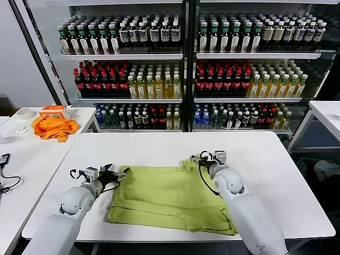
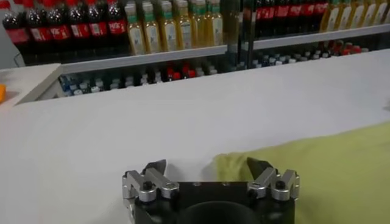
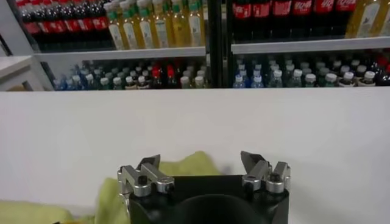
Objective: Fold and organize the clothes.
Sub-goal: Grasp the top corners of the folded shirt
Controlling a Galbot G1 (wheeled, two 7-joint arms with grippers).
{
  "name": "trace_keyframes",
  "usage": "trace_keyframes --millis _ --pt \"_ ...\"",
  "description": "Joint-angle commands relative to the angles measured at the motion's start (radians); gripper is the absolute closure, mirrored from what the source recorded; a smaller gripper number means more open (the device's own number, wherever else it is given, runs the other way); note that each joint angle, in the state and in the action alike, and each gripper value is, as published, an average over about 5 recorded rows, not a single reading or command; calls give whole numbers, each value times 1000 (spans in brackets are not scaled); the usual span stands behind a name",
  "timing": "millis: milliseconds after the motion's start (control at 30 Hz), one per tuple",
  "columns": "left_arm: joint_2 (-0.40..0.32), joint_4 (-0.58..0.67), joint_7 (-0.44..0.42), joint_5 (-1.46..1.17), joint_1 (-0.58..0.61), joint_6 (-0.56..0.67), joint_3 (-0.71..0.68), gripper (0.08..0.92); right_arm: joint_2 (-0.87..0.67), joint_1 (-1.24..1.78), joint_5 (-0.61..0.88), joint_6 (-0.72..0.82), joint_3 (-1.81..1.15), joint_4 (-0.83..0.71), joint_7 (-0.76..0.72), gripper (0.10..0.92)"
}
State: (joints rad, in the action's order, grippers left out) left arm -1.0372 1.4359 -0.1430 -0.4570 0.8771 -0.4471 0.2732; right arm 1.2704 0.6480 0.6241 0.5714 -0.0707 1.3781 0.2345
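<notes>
Lime T-shirt [image 1: 170, 197]: lies partly folded and rumpled on the white table [image 1: 276, 175], toward its near edge, midway across. Left gripper [image 1: 120, 173]: low at the shirt's left edge, fingers spread wide, nothing between them; in its wrist view a fold of the shirt [image 2: 317, 176] sits just past one fingertip. Right gripper [image 1: 204, 159]: at the shirt's far right corner, jaws apart, empty, a bunched hump of fabric [image 3: 189, 165] lying between the fingers. Orange cloth [image 1: 53, 127]: on the side table left of the shirt's table. Drink shelves [image 1: 183, 56]: behind the table.
</notes>
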Motion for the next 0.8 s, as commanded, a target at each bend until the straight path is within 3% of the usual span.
trace_keyframes --millis 33,200,633,800 --pt "-11 -52 -28 11 -14 8 -12 190 16 -25 2 5 9 -50 2 275" --pt "-14 -45 -29 3 -12 6 -12 301 17 -28 14 6 13 -55 0 414" --pt "-22 -26 -33 -9 6 12 -1 683 22 -31 10 -13 17 -63 -14 795" --pt "-22 -11 -30 -24 8 17 5 821 17 -22 14 -32 5 -36 -12 907"
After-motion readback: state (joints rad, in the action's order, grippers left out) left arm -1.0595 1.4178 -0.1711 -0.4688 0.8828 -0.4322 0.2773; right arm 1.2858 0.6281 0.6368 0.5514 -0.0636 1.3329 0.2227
